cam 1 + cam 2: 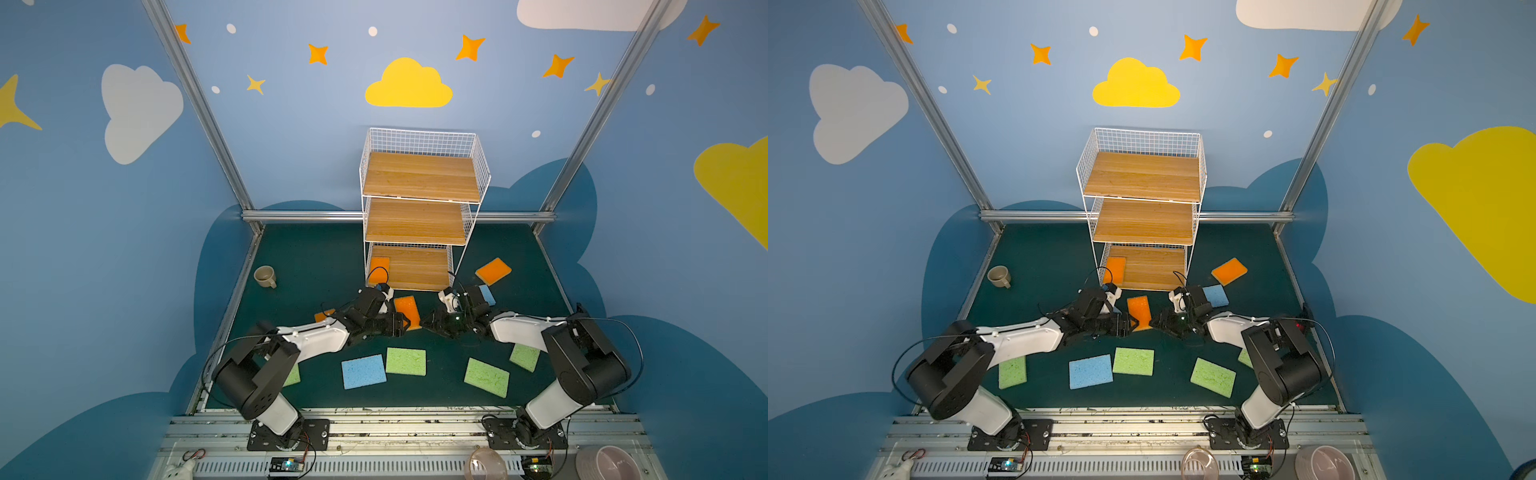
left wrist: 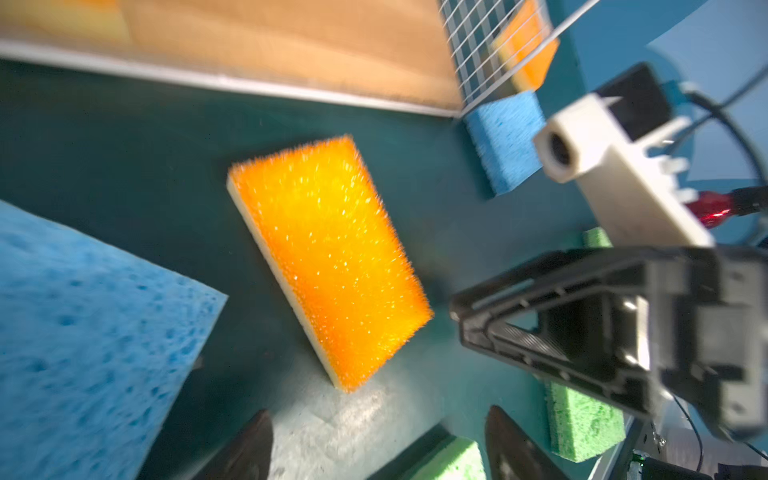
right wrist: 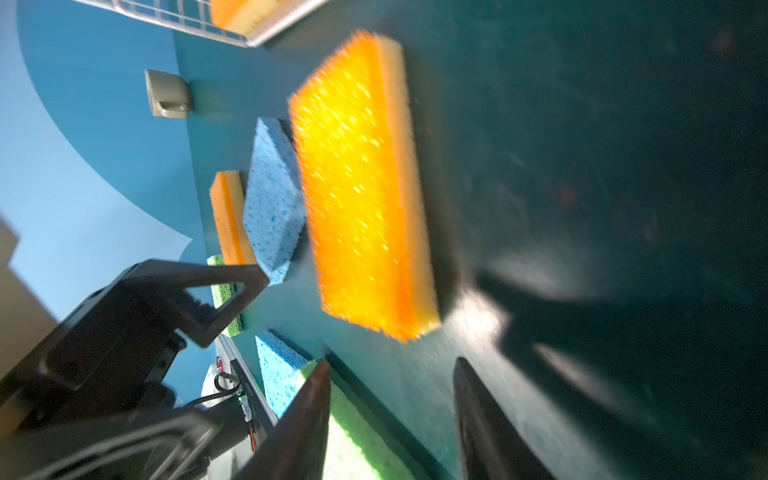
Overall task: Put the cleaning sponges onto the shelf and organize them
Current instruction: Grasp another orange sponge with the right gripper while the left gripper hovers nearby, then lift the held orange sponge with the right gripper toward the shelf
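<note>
Arms reach inward; left claw (image 2: 378, 415), right claw (image 3: 390, 368) seemingly spread.

no lettering, label, brand or number was legible anywhere; the painted blue walls (image 1: 291, 137) carried only clouds (image 1: 408, 85), orange and yellow stars (image 1: 470, 48) and white dots, and the small circuit board (image 1: 286, 464) was too tiny to read.
</note>
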Motion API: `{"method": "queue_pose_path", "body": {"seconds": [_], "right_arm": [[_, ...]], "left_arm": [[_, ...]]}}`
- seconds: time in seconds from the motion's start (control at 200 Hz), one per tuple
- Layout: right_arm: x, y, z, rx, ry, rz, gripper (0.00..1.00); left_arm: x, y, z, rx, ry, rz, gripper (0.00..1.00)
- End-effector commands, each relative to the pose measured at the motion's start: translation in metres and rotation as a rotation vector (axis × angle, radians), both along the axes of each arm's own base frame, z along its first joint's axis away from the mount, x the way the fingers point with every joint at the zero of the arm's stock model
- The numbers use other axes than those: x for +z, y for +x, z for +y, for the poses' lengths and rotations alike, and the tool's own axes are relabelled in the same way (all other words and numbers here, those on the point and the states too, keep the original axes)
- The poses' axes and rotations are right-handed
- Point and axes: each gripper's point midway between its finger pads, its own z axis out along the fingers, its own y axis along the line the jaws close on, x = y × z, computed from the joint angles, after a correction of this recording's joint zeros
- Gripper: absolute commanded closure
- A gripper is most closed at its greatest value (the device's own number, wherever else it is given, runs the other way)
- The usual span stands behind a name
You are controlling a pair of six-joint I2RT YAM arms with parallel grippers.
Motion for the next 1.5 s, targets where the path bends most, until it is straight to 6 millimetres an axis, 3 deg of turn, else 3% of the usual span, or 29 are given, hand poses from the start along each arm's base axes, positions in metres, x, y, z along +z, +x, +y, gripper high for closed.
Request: {"method": "queue_pose_path", "body": {"seconds": [0.0, 0.28, 0.365, 0.541, 0.751, 0.856, 0.936, 1.096, 1.497], "right_arm": [[-0.001, 0.010, -0.001, 0.008, -0.028, -0.026, 0.51], [-0.013, 0.017, 0.007, 0.029, -0.025, 0.009, 0.57], [-0.017, 0.017, 0.011, 0.037, -0.017, 0.021, 0.60], [-0.024, 0.014, 0.019, 0.061, -0.016, 0.039, 0.66], [-0.027, 0.012, 0.024, 0.070, -0.018, 0.049, 0.79], [-0.028, 0.012, 0.023, 0.063, -0.018, 0.052, 0.90], [-0.025, 0.014, 0.025, 0.061, -0.006, 0.050, 1.00], [-0.017, 0.017, 0.030, 0.049, 0.037, 0.045, 1.00], [0.032, 0.037, 0.040, -0.019, 0.149, -0.035, 1.00]], "left_arm": [[0.002, -0.008, 0.017, 0.019, 0.049, -0.022, 0.17], [0.003, -0.016, 0.050, 0.109, 0.104, -0.040, 0.10], [0.003, -0.019, 0.057, 0.117, 0.118, -0.049, 0.00], [0.003, -0.020, 0.072, 0.154, 0.152, -0.060, 0.00], [0.006, -0.019, 0.092, 0.213, 0.151, -0.077, 0.00], [0.006, -0.020, 0.098, 0.227, 0.146, -0.079, 0.00], [0.004, -0.021, 0.102, 0.232, 0.148, -0.074, 0.00], [0.004, -0.024, 0.108, 0.247, 0.152, -0.065, 0.00], [0.012, -0.029, 0.124, 0.289, 0.136, -0.109, 0.00]]}}
